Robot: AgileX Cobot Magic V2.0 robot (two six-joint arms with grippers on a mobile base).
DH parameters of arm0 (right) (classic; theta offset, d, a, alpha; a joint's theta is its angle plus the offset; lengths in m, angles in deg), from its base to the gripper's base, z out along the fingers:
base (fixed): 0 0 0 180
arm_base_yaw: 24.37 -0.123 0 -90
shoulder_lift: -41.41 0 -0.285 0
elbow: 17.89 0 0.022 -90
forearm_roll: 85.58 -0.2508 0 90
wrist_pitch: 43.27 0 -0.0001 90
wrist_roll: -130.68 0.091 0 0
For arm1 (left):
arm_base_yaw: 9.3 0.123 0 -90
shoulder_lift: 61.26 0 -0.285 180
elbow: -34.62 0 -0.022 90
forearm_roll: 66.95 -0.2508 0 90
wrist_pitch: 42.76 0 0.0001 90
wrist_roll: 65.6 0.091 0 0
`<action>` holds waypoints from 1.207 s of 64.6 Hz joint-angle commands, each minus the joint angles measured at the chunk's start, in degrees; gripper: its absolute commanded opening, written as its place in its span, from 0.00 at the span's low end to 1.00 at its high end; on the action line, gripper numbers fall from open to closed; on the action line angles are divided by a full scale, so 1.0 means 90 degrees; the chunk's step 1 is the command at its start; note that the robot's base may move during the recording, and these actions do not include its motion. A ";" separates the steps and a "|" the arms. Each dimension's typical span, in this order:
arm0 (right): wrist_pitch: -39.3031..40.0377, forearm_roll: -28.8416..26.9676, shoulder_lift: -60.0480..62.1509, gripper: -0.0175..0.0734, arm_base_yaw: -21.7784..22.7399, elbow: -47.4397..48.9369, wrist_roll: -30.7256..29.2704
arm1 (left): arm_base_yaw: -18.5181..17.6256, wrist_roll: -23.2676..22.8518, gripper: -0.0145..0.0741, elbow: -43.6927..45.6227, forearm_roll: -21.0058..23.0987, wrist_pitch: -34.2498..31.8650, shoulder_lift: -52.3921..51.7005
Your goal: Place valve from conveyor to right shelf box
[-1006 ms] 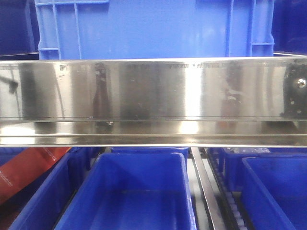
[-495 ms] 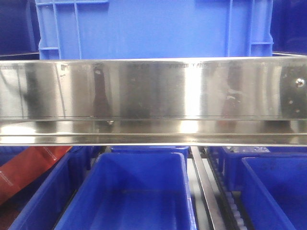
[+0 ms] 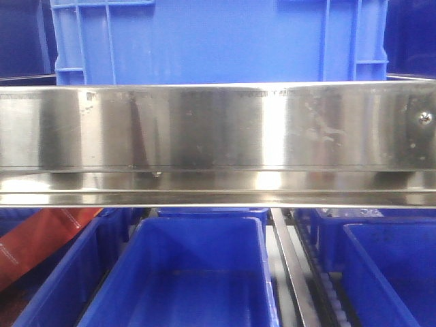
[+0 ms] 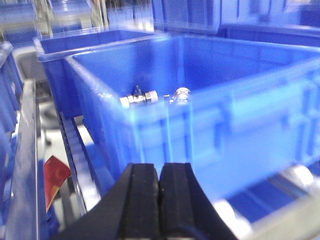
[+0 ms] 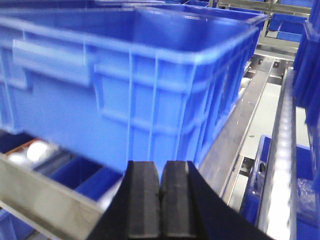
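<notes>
Left wrist view: the left tool (image 4: 159,175) has its pads pressed together on nothing. Straight ahead, the valve (image 4: 144,99) lies inside the blue box (image 4: 260,130), just behind the near wall. It's small, silvery and blurred, long axis across the view. The right tool (image 5: 160,172) is clamped empty too, with no valve in its sight, so the left arm looks nearer.
</notes>
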 commanded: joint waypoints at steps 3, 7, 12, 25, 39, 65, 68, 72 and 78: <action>0.0278 0.0035 0.0391 0.01 0.0005 -0.0430 -0.0061 | -0.0032 -0.0031 0.04 -0.0744 0.0160 -0.0473 -0.0604; 0.0278 0.0035 0.0478 0.01 0.0005 -0.0564 -0.0061 | -0.0032 -0.0031 0.04 -0.0960 0.0172 -0.0510 -0.0796; 0.0278 0.0035 0.0491 0.01 0.0005 -0.0592 -0.0061 | -0.0032 -0.0031 0.04 -0.1147 0.0172 -0.0580 -0.0960; 0.0278 0.0035 0.0491 0.01 0.0005 -0.0590 -0.0061 | -0.0032 -0.0031 0.04 -0.1195 0.0172 -0.0607 -0.1002; 0.0268 0.0035 0.0491 0.01 0.0005 -0.0590 -0.0061 | -0.0032 -0.0031 0.04 -0.1195 0.0172 -0.0607 -0.1002; 0.0268 0.0035 0.0491 0.01 0.0005 -0.0590 -0.0061 | -0.0032 -0.0031 0.04 -0.1252 0.0172 -0.0635 -0.1008; 0.0268 0.0035 0.0491 0.01 0.0005 -0.0590 -0.0061 | -0.0020 -0.0031 0.04 -0.1294 0.0172 -0.0664 -0.1052; 0.0268 0.0035 0.0491 0.01 0.0005 -0.0590 -0.0061 | 0.0053 -0.0031 0.04 -0.1387 0.0138 -0.0664 -0.1160; 0.0280 0.0035 0.0491 0.01 0.0005 -0.0590 -0.0061 | 0.0368 -0.0031 0.04 -0.1586 0.0037 -0.0664 -0.1460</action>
